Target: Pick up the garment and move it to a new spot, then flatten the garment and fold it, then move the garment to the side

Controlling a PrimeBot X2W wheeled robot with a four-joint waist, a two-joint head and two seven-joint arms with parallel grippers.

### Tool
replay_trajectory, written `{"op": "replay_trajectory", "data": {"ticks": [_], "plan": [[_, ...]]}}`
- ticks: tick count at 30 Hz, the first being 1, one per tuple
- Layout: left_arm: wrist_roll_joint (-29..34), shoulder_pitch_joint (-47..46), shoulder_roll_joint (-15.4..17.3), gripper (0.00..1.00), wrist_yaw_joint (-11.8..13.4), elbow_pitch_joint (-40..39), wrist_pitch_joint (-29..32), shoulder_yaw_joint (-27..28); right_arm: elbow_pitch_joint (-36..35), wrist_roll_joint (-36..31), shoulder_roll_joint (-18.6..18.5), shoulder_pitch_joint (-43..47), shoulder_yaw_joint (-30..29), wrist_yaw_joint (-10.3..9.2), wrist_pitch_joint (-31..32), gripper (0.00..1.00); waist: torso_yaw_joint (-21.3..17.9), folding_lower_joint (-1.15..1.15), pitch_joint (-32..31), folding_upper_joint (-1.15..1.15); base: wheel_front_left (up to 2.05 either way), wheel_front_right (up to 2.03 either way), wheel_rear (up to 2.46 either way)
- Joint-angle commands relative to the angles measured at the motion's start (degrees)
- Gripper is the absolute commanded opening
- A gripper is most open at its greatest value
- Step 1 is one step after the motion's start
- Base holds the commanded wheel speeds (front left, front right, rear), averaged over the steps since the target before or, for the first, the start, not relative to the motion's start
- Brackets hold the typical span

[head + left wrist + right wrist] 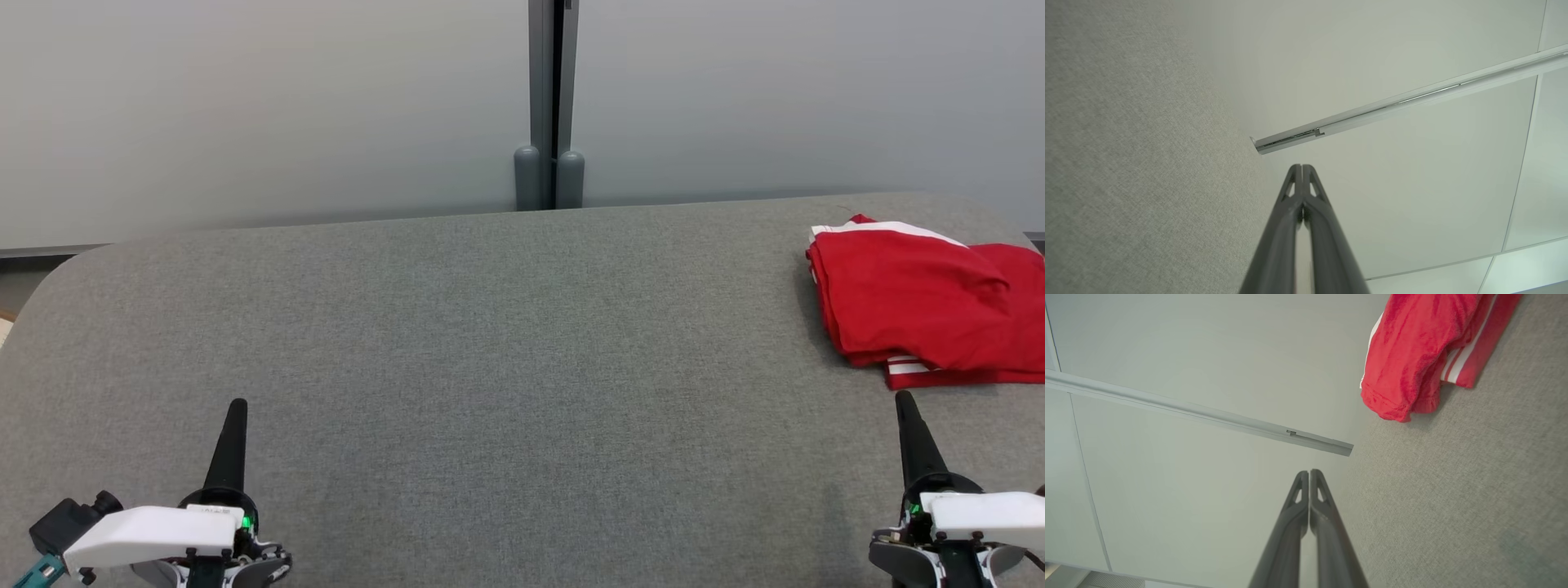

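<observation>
Red soft-cloth garment with white stripes (914,302), lying bunched in loose layers at the far right of the grey fabric-covered table (490,327).

Both claws are pressed fully closed and hold nothing. The left gripper (237,406) sits at the near left, well apart from the cloth. The right gripper (904,398) points up at the near right, its tip near the striped lower edge but not touching it. Judged from its drape and creases, the garment is light, limp and not fragile, and should cling to the fabric surface instead of sliding. A pinch on a thick hem or corner, such as the striped edge nearest the right gripper, would likely hold best. A shallow grasp may lift only the top layer.
</observation>
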Motion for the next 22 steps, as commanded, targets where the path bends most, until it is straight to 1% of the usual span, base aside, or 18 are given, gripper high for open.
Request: {"op": "replay_trajectory", "data": {"ticks": [1, 22], "plan": [[-1.53, -1.70, 0.31, 0.00, -0.41, 0.01, 0.31, 0.48, -0.12, 1.50, -0.20, -1.04, -0.48, 0.00, 0.62, 0.00, -0.05, 0.00, 0.05, 0.00, 0.00, 0.00, 0.00], [-10.12, -3.58, 0.11, 0.00, -1.55, 1.27, 2.87, 2.39, 0.46, 10.51, 0.02, -2.52, -2.07, 0.00, 3.04, 0.00, -0.67, 0.00, 0.64, 0.00, 0.00, 0.00, 0.00]]}}
